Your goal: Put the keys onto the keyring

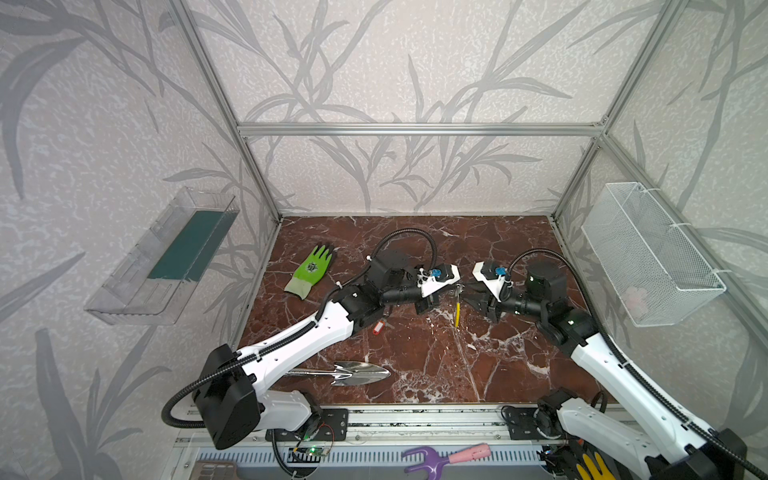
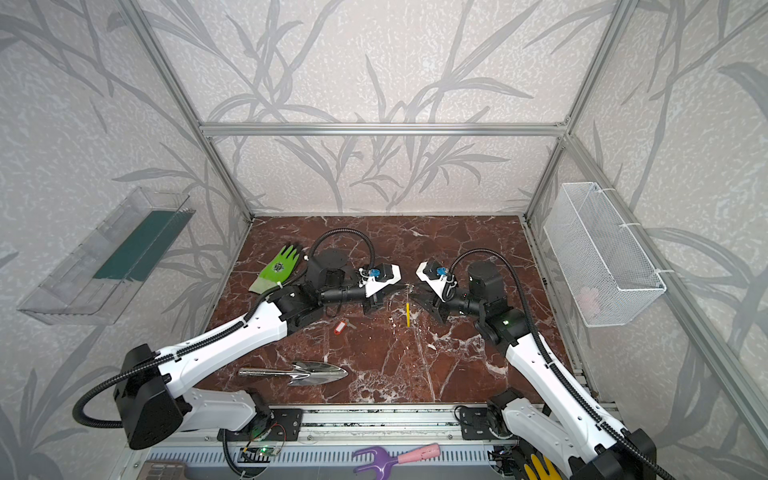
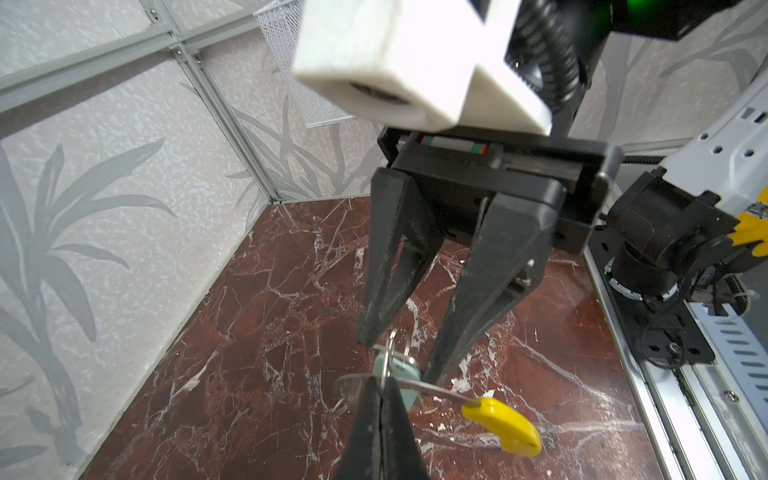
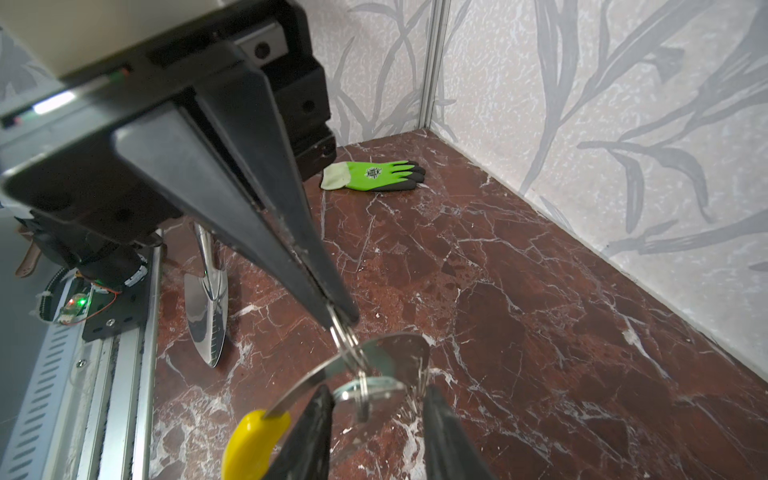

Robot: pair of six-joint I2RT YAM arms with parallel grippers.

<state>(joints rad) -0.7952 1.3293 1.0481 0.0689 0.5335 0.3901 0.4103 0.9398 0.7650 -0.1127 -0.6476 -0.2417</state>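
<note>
While the left gripper [image 4: 343,318] is pressed together, I see it pinching the thin wire split ring [image 4: 341,334] of the mint-tagged key [image 3: 401,368], right where that ring crosses the grey band of the keyring [image 4: 395,351]. From its own wrist camera, the left gripper [image 3: 380,399] shows both fingers meeting with no gap and the band running across their tips.

Facing it, the right gripper [image 3: 401,357] has its jaws spread. From the right wrist camera, its two fingers stand on either side of the split ring and the pale tag, and I see nothing clamped between them.

In both top views the two grippers meet tip to tip over the middle of the marble table [image 1: 519,365], left gripper [image 1: 451,293] against right gripper [image 1: 466,294]. There the keyring [image 1: 457,312] [image 2: 408,313] hangs edge-on between them, with its yellow segment [image 3: 503,424] lowest. I cannot tell whether that yellow end touches the marble.

A red-tagged key [image 1: 377,328] [image 2: 340,327] lies flat on the table, just beside the left arm's wrist and apart from the keyring. Farther off, a green glove [image 1: 311,270] lies toward the back left and a steel trowel [image 1: 353,372] lies near the front edge.
</note>
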